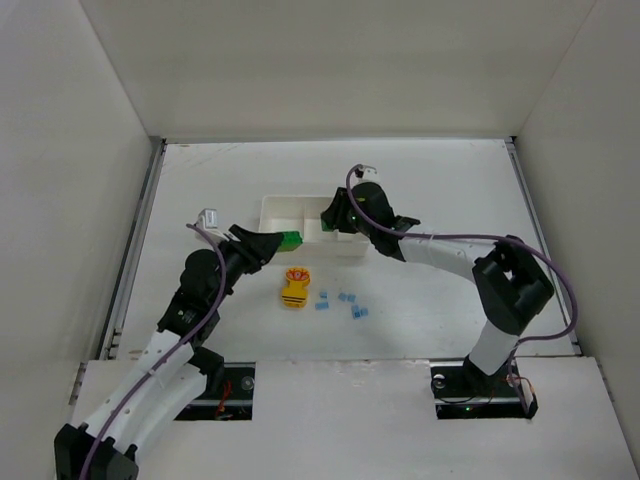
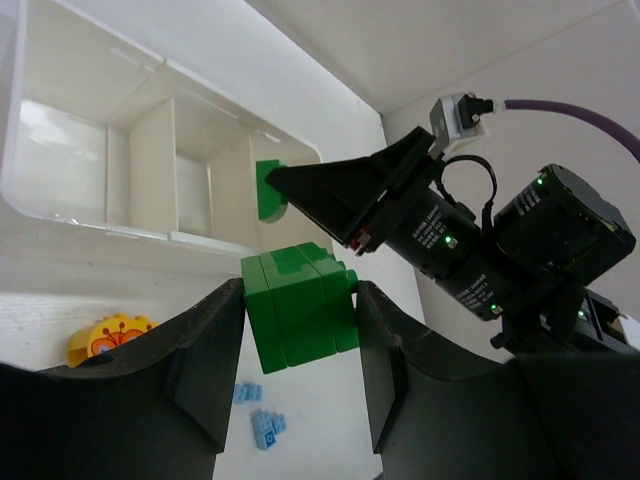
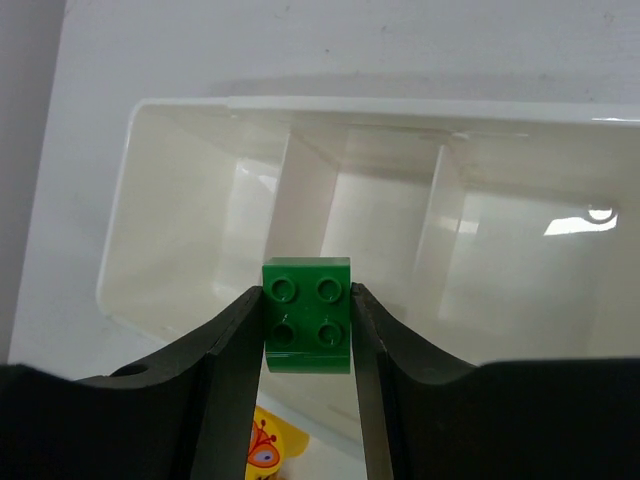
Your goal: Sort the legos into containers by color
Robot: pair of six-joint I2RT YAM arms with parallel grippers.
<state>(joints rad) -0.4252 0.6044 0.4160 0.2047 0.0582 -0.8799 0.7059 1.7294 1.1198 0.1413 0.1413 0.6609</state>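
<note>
The white three-compartment tray (image 1: pixel 283 212) lies at the table's centre; the compartments that show hold nothing. My left gripper (image 1: pixel 281 242) is shut on a stack of green bricks (image 1: pixel 291 240), held just off the tray's near left rim; in the left wrist view the stack (image 2: pixel 300 305) sits between both fingers (image 2: pixel 205 350). My right gripper (image 1: pixel 330 213) is shut on one green four-stud brick (image 3: pixel 308 315) above the tray (image 3: pixel 130 200), near a divider. A yellow-orange brick (image 1: pixel 296 288) and several tiny light blue bricks (image 1: pixel 347 300) lie on the table nearer than the tray.
White walls enclose the table on the left, right and back. The right arm's elbow (image 1: pixel 512 285) stands at the right, and the left arm reaches in from the lower left. In the left wrist view the right gripper's body (image 2: pixel 480 250) hangs close beside the green stack.
</note>
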